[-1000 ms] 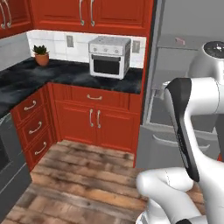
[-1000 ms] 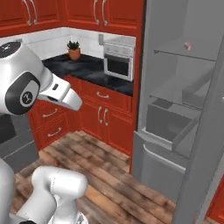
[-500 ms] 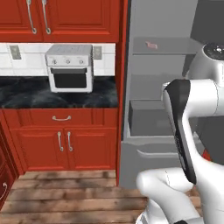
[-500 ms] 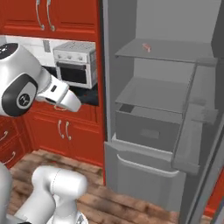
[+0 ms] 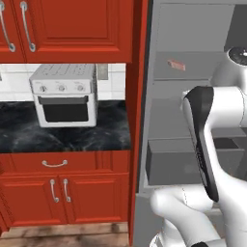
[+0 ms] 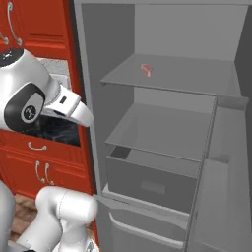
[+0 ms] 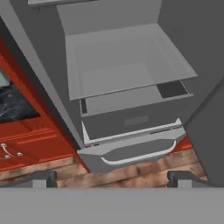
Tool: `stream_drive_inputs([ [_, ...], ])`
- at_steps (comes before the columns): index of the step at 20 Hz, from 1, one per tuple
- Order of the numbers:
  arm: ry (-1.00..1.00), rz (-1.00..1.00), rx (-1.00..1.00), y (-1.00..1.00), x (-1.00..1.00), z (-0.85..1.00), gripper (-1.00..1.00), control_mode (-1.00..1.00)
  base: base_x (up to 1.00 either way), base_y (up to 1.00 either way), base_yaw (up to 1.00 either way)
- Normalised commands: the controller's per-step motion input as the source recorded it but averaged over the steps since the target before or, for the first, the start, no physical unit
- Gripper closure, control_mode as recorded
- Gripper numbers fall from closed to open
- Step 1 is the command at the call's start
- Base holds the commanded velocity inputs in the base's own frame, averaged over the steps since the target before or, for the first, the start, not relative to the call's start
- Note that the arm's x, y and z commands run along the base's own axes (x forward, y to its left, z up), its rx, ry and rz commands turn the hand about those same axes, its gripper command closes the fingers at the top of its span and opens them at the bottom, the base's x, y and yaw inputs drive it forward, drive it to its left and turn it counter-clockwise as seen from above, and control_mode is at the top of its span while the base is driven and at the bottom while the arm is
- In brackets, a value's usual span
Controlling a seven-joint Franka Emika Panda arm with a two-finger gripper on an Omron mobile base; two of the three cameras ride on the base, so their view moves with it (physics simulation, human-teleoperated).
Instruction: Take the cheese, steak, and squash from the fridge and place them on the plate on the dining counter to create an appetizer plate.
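I hold my pincer [image 7: 112,177] spread and empty before the open fridge [image 6: 167,147], ready to reach the steak [image 6: 146,69] on its upper shelf.

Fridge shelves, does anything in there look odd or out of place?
Nothing looks spilled or damaged. The fridge stands open, with the steak lying alone on the upper shelf and the drawer below it.

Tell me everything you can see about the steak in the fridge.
The steak is a small, thin, pinkish-red slab with paler streaks, lying flat on the upper grey shelf of the open fridge, near the shelf's left side. Only the shelf touches it. It also shows small in the left base view.
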Motion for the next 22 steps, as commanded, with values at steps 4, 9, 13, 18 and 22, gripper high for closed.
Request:
stream_drive_inputs([
  [4,0.00,0.00,0.00,0.00,0.00,0.00,-1.00,1.00,0.52,-0.20,0.09],
  [9,-0.25,0.19,0.00,-0.48,-0.49,0.42,-1.00,-1.00,0.00,0.00,0.00],
  [13,-0.41,0.25,0.00,-0.60,-0.77,0.56,-1.00,-1.00,0.00,0.00,0.00],
  [18,-0.34,0.19,-0.01,-0.34,-0.07,0.38,-1.00,-1.00,0.00,0.00,0.00],
  [22,-0.12,0.01,-0.04,-0.01,0.76,0.06,-1.00,-1.00,0.00,0.00,0.00],
])
